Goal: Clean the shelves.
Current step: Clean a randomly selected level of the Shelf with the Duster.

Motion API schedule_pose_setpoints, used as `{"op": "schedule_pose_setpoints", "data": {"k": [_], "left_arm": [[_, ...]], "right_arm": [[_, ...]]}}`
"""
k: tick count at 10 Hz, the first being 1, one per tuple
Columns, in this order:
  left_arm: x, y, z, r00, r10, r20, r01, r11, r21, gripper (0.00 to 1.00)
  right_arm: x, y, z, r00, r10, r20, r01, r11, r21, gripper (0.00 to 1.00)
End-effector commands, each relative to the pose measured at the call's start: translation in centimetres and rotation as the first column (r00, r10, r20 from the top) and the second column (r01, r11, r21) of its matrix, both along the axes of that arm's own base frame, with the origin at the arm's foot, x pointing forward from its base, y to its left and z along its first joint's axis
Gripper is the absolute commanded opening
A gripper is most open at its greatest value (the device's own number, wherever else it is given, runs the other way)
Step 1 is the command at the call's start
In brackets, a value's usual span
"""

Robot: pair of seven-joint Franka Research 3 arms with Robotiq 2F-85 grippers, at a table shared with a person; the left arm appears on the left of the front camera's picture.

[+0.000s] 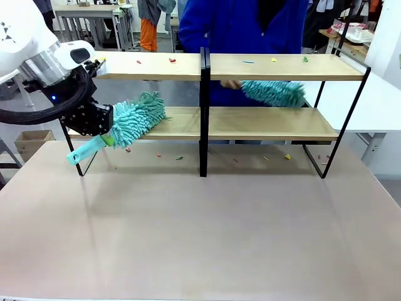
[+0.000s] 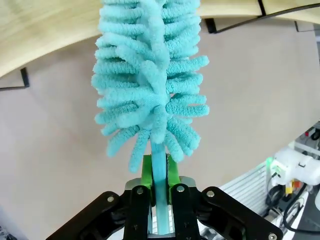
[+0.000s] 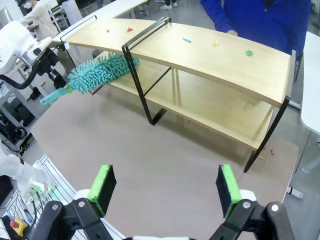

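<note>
The shelves (image 1: 269, 67) stand across the far half of the table, two pale boards in a black frame, also seen in the right wrist view (image 3: 210, 55). My left gripper (image 1: 103, 128) is shut on the handle of a teal fluffy duster (image 1: 135, 116). Its head lies over the left end of the lower board. The left wrist view shows the green pads (image 2: 146, 170) clamping the handle below the duster's head (image 2: 150, 75). My right gripper (image 3: 165, 187) hangs open above the table, well in front of the shelves. A person in blue (image 1: 244, 25) holds a second teal duster (image 1: 274, 93) between the boards on the right.
Small coloured scraps lie on the top board (image 1: 172, 60) and on the table under the shelves (image 1: 179, 157). The brown tabletop (image 1: 200, 238) in front is bare. A white table (image 1: 382, 100) adjoins at the right, and a cardboard box (image 1: 31, 141) sits on the floor at the left.
</note>
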State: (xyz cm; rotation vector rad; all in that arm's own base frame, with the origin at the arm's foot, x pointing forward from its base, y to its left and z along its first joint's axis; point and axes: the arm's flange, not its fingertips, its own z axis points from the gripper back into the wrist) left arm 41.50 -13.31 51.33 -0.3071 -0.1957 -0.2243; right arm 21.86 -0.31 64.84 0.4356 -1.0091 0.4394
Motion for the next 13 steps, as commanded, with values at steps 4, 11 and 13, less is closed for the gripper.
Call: {"op": "schedule_pose_setpoints", "data": {"k": [4, 11, 13], "left_arm": [[-0.1, -0.8, 0.5, 1.000, -0.017, 0.003, 0.017, 0.999, -0.038, 0.13], [-0.9, 2.2, 0.5, 0.975, 0.221, 0.034, -0.224, 0.961, 0.162, 0.13], [-2.1, 5.1, 1.9, 0.911, 0.401, 0.101, -0.412, 0.864, 0.289, 0.13]], "right_arm": [[0.0, 0.0, 0.0, 1.000, 0.000, -0.002, 0.000, 1.000, 0.001, 1.00], [0.0, 0.0, 0.0, 1.000, 0.000, -0.002, 0.000, 1.000, 0.001, 1.00], [0.0, 0.0, 0.0, 1.000, 0.000, -0.002, 0.000, 1.000, 0.001, 1.00]]}}
